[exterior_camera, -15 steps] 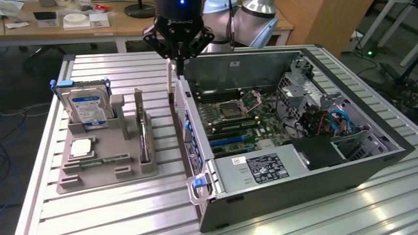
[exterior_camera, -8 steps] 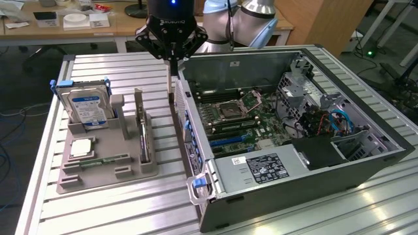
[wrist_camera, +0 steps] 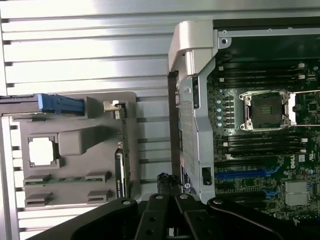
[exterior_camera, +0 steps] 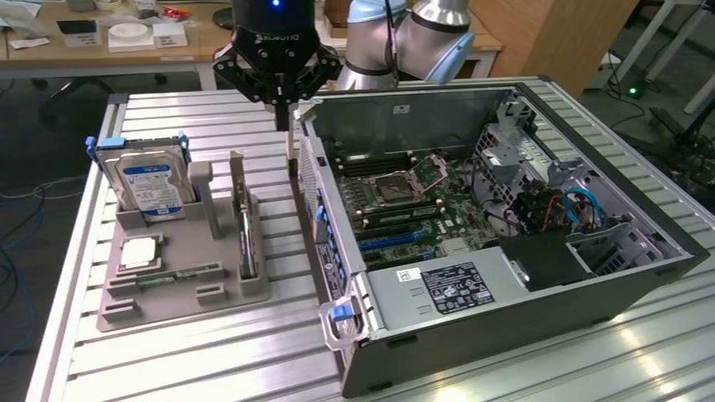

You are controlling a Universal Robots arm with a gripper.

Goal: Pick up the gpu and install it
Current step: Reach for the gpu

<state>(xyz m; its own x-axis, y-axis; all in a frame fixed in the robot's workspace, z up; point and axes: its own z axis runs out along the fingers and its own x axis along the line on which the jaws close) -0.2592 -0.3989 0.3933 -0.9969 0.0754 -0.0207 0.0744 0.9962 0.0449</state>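
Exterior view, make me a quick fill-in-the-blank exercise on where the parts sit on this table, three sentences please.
1. The gpu stands on edge in the gray holder, ___ (inside/outside) the computer case.
2. The hard drive carries a ___ label.
3. The holder sits to the exterior view's ___ of the computer case.
Missing words: outside; blue; left.

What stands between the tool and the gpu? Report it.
Nothing visible. The tool hangs shut between the gpu, upright in its grey holder, and the case wall; open air lies between them.
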